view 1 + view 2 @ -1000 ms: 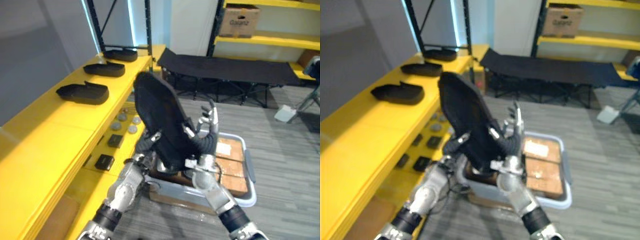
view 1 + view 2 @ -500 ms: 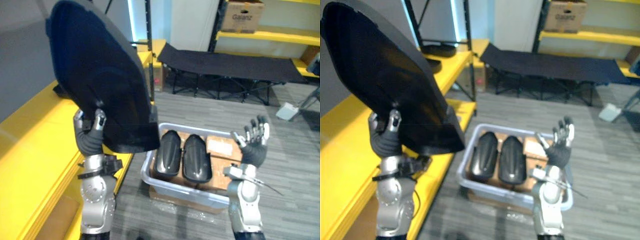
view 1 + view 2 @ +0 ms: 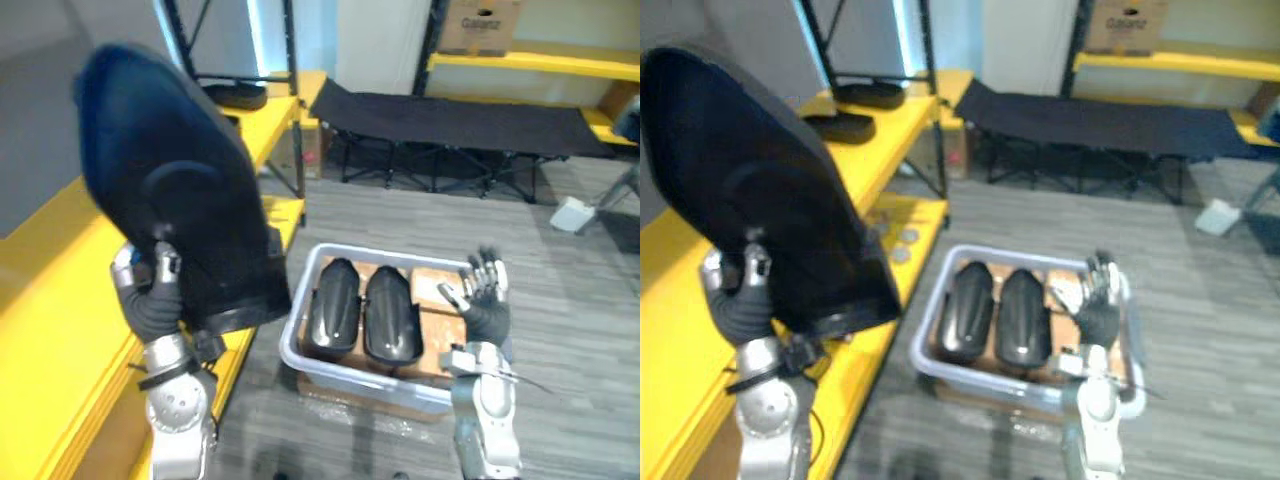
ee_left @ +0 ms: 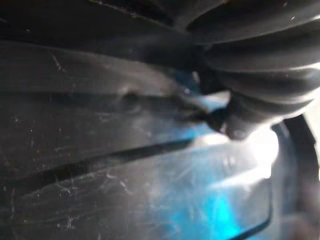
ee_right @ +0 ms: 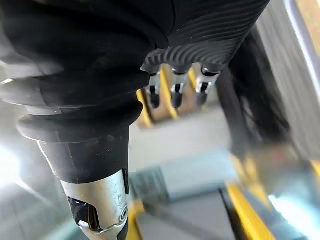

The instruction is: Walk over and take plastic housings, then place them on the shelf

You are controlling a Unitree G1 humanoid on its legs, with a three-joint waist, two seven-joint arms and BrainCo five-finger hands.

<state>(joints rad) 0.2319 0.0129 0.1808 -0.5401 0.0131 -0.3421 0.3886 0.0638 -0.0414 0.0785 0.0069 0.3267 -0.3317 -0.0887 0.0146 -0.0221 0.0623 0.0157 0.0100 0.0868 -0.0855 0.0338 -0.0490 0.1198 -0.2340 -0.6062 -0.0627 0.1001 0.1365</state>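
Note:
My left hand [image 3: 155,295] is shut on the lower edge of a large black plastic housing [image 3: 180,215], which it holds upright and high beside the yellow shelf [image 3: 45,290]. Seen from the left wrist, the housing's scratched surface [image 4: 100,150] is very close. My right hand [image 3: 485,300] is open with nothing in it, fingers [image 5: 172,90] straight, raised over the right end of the grey bin [image 3: 300,355]. Two more black housings [image 3: 336,305] [image 3: 390,315] lie side by side in the bin. Other housings [image 3: 840,128] [image 3: 875,95] rest farther along the shelf top.
Black shelf uprights [image 3: 292,90] stand at the shelf's far end. A black folding cot [image 3: 450,115] crosses the back, with a cardboard box [image 3: 480,30] on a far yellow shelf. Small round parts [image 3: 902,255] lie on the lower shelf level. Grey plank floor lies to the right.
A second ago both hands held the housing over the bin. The right hand let go and drew back right; the left carried it up toward the shelf and has since lowered it slightly.

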